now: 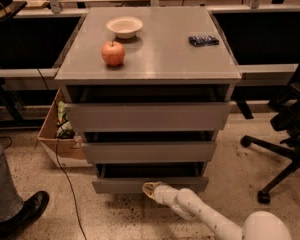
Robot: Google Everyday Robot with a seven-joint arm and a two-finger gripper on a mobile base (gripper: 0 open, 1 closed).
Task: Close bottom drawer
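Right at bottom drawer (119, 185) lower edge, gripper (150, 188)

Claw (149, 187) at bottom drawer (115, 185) front, apple (113, 53) before bowl (124, 26) on cabinet top (165, 54)

We see a grey cabinet top (155, 59) carrying a white bowl (124, 26) at back left, a red apple (113, 53) near it in front, and a dark packet (203, 40) at right. Our gripper (150, 188) sits low at the bottom drawer (120, 185) front.
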